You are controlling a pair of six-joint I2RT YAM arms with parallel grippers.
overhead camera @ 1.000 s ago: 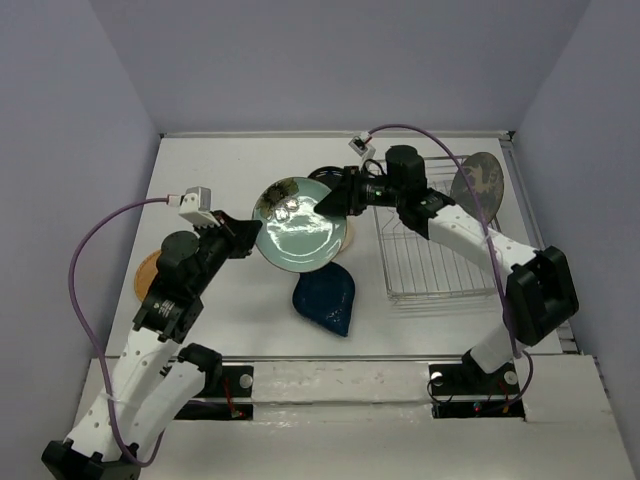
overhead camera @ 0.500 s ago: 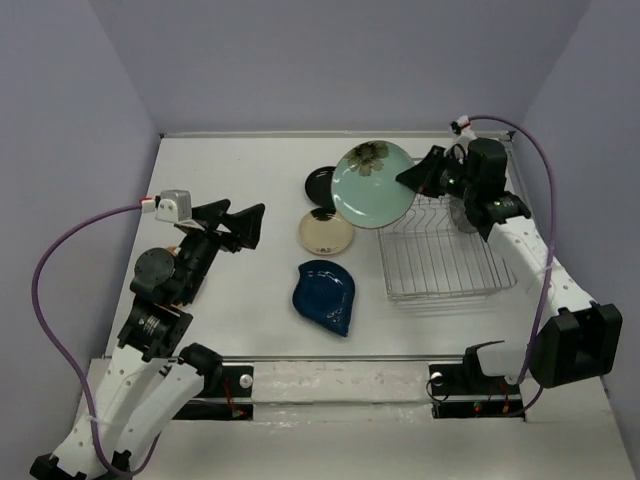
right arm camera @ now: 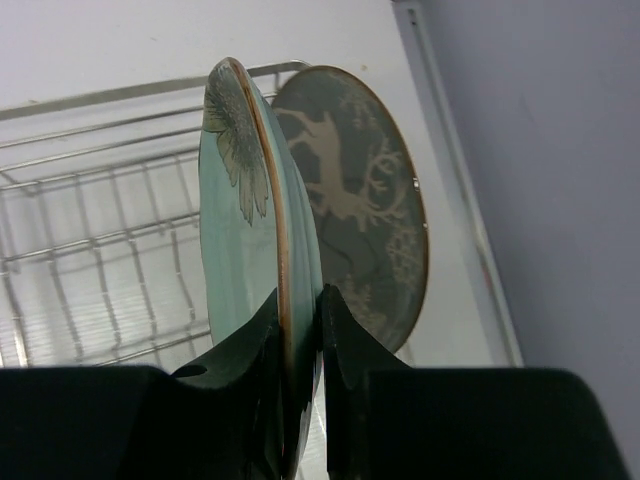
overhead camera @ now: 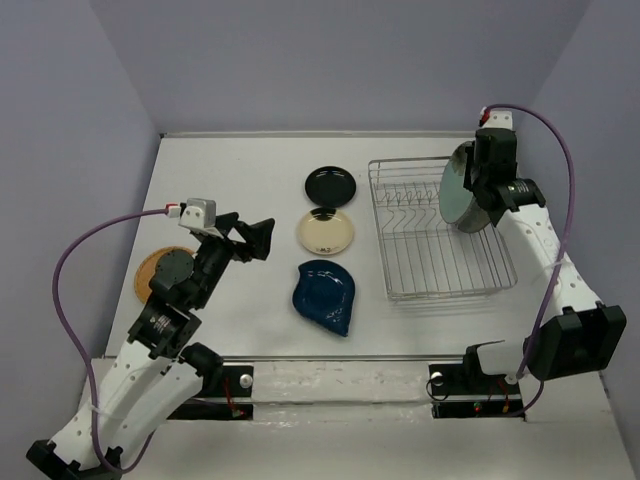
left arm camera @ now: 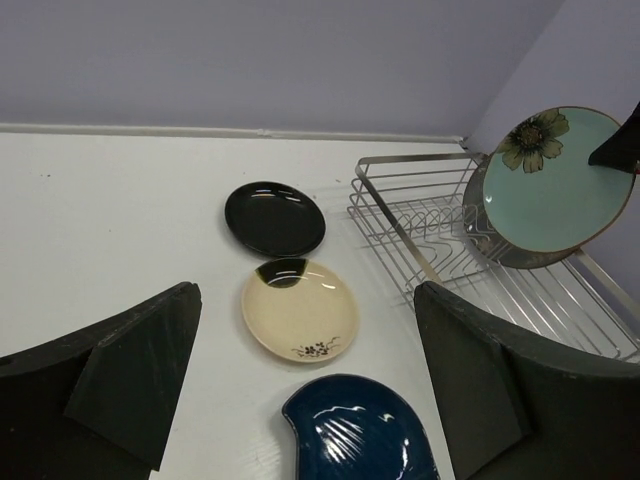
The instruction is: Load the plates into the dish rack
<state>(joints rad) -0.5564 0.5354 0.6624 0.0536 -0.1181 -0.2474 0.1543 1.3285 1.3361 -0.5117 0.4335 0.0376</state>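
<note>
Six plates (overhead camera: 327, 232), one wire dish rack (overhead camera: 430, 272), two robot arms (overhead camera: 150, 352), two purple cables (overhead camera: 62, 268)

Lab test enclosure: white table (overhead camera: 230, 170), plain lilac walls (overhead camera: 330, 60).

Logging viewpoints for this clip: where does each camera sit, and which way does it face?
Top external: above and behind the bases, looking down on the table, both arms and dish rack.
Left wrist: on the left arm, facing across black plate, cream plate and blue plate toward the rack; the open left hand frames it.
Right wrist: looks along the right hand, shut on the edge-on teal plate, grey plate behind.
All share: rack, teal plate.
</note>
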